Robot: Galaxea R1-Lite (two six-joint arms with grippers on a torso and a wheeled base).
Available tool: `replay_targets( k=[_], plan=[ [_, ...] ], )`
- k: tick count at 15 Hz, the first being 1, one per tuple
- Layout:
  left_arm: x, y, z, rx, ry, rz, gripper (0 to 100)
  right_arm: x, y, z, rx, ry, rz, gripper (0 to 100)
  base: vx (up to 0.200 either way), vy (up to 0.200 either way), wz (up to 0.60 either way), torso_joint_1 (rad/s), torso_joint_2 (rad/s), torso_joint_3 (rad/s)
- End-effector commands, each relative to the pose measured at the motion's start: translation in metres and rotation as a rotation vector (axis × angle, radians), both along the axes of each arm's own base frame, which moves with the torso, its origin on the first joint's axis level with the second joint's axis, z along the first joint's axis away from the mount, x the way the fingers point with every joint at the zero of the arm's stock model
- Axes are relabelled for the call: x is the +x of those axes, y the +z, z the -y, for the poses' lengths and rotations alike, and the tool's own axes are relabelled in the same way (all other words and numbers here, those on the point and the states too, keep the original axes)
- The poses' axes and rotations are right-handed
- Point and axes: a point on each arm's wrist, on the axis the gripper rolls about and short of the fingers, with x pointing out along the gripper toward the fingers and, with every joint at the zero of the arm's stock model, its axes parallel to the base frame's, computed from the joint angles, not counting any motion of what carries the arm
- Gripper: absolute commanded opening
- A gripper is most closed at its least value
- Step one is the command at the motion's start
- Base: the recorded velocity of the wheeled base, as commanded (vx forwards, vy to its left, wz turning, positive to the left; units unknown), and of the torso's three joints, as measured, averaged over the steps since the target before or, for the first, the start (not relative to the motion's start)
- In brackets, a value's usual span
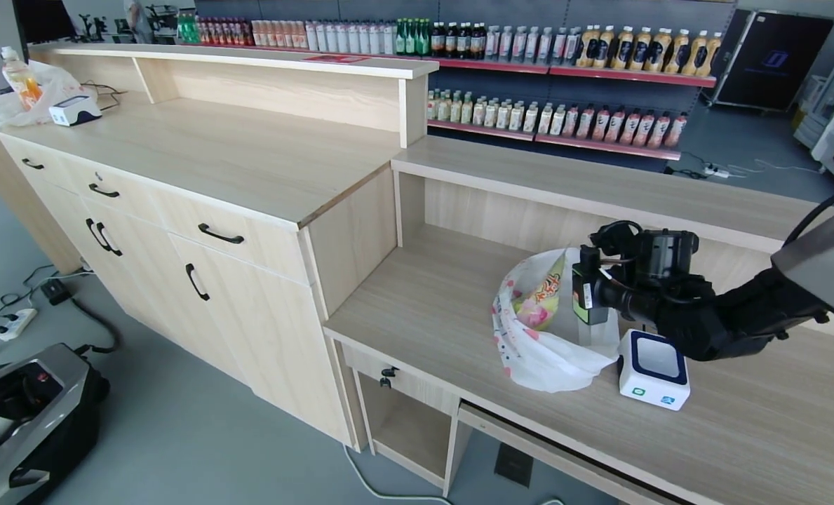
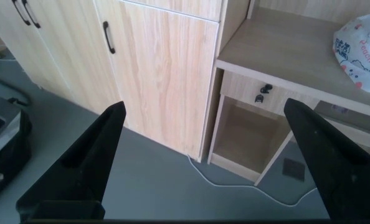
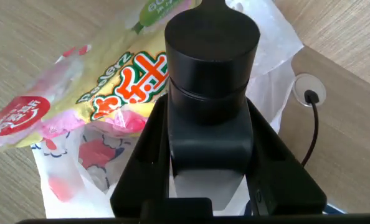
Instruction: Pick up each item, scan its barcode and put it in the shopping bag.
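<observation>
My right gripper (image 1: 590,294) is shut on a dark bottle (image 1: 586,289) with a black cap and a green label. It holds the bottle over the mouth of the white patterned shopping bag (image 1: 539,354) on the lower counter. The right wrist view shows the bottle (image 3: 211,59) between the fingers (image 3: 141,180), above a yellow and pink snack packet (image 3: 119,87) that lies in the bag. The white barcode scanner (image 1: 654,368) with a dark blue top stands just right of the bag. My left gripper (image 2: 203,109) hangs open over the floor before the cabinets, nothing between its fingers.
The lower counter (image 1: 431,308) has free surface left of the bag. A taller counter (image 1: 213,154) with drawers rises to its left, carrying another bag, bottle and scanner (image 1: 74,110) at its far end. Shelves of bottles (image 1: 557,49) line the back. Cables and a power strip (image 1: 17,322) lie on the floor.
</observation>
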Motion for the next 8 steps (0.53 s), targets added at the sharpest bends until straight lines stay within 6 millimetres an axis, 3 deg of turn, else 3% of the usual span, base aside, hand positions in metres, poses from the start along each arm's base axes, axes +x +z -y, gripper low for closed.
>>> replay_targets(
  k=[1, 8],
  plan=[
    [0.0, 0.0, 0.0, 0.0, 0.0, 0.0, 100, 0.006, -0.035, 0.005, 0.007, -0.02, -0.08, 0, 0.0, 0.0, 0.0, 0.0, 0.0, 0.0],
    [0.0, 0.0, 0.0, 0.0, 0.0, 0.0, 100, 0.027, -0.073, 0.008, 0.042, -0.038, -0.031, 0, 0.0, 0.0, 0.0, 0.0, 0.0, 0.0]
  ],
)
